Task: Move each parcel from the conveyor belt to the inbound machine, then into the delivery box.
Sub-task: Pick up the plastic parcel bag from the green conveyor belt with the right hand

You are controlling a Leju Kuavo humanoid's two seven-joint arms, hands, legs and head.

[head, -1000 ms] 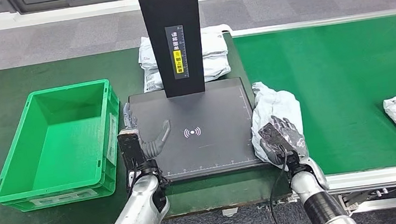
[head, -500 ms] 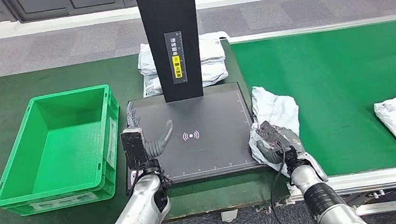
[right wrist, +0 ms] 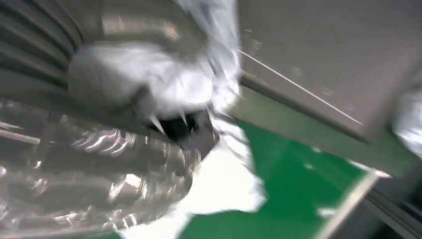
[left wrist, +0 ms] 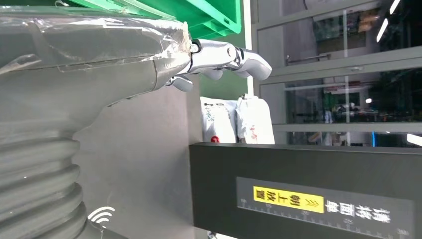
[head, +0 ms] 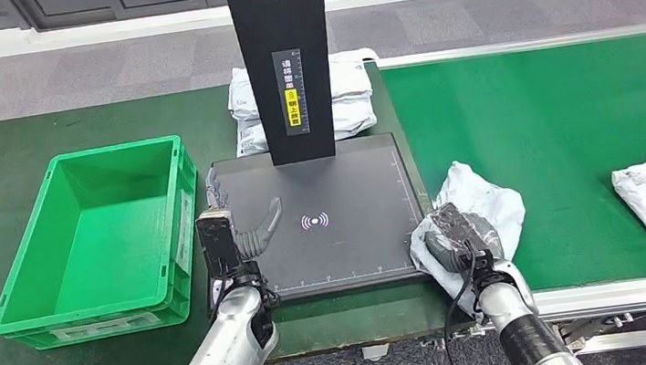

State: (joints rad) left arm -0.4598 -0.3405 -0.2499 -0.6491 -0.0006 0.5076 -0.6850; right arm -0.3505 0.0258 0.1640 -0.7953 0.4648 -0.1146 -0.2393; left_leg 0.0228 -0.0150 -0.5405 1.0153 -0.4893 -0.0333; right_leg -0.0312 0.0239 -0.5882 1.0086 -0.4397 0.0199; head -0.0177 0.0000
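Right hand (head: 456, 233) grips white parcel (head: 479, 201) beside inbound machine (head: 323, 215)

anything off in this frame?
Nothing damaged or spilled. The parcel in the right hand is crumpled and straddles the edge between the belt and the scanner pad instead of lying flat. The crate is empty.

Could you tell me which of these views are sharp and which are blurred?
Head view: sharp, evenly lit, right hand on the white parcel. Left wrist view: sharp, left hand crisp, ceiling lights bright behind. Right wrist view: heavily motion-blurred, parcel edges smeared.
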